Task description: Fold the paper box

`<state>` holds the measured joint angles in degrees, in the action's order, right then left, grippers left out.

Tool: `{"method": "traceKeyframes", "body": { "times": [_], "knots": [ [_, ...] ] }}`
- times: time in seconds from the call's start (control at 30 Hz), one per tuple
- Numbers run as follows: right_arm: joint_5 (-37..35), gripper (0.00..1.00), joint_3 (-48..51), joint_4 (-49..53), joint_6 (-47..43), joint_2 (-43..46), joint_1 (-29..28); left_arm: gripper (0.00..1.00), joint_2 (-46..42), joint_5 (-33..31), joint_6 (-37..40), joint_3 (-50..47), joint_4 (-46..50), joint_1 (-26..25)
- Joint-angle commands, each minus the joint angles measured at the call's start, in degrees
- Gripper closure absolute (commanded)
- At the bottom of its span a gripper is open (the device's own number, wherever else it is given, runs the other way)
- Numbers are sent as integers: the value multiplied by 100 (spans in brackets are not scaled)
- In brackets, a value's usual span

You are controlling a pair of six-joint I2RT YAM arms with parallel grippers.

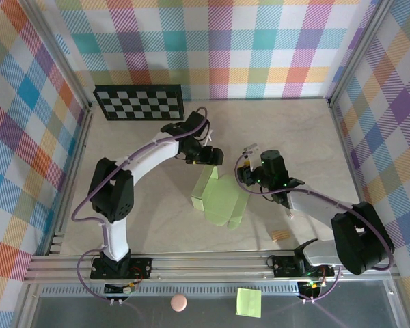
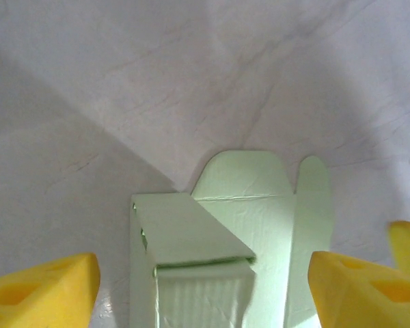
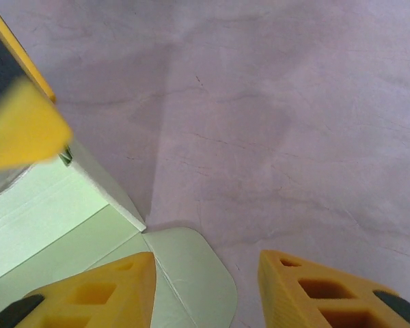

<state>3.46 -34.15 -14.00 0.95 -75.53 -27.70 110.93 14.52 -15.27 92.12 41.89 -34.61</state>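
Now my left gripper (image 2: 201, 268) hangs wide over the pale lime-green card box (image 2: 225, 219); right gripper (image 3: 205, 263), parted, beside its rounded flap (image 3: 198, 290), probably to fold.

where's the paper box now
In the top view the paper box lies near the middle, on the near side of the left tool and left of the right tool.

Pastel plaid walls (image 1: 260, 48) enclose a pale marbled tabletop (image 1: 294, 130), with a checkerboard panel (image 1: 139, 102) at its back-left.
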Motion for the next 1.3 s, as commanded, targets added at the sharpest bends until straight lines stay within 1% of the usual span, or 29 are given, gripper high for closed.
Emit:
{"method": "traceKeyframes", "body": {
  "times": [0.0,0.13,0.27,0.47,0.67,0.87,1.0,1.13,1.27],
  "knots": [
    [-22,55,127,117,89,99,31,19,226,-416,22,271,499,-134],
    [12,55,140,100,106,78,46,18,506,-731,-7,534,682,-295],
    [-8,55,144,49,120,30,57,20,801,-941,-75,814,858,-409],
    [18,55,47,-49,154,-84,63,28,1119,-1004,-160,1081,978,-484],
    [-52,55,-163,-225,321,-398,63,34,1279,-1110,-106,1146,1045,-547],
    [-196,55,-299,-365,415,-546,63,49,1343,-1363,-79,1159,1111,-582],
    [-236,56,-258,-367,432,-523,65,58,1377,-1368,-56,1148,1111,-591],
    [-253,56,-263,-284,418,-455,63,65,1330,-1438,-38,1146,1102,-591],
    [-261,56,-372,-20,434,-330,63,66,1212,-1550,16,1133,1111,-574]
  ]
}}
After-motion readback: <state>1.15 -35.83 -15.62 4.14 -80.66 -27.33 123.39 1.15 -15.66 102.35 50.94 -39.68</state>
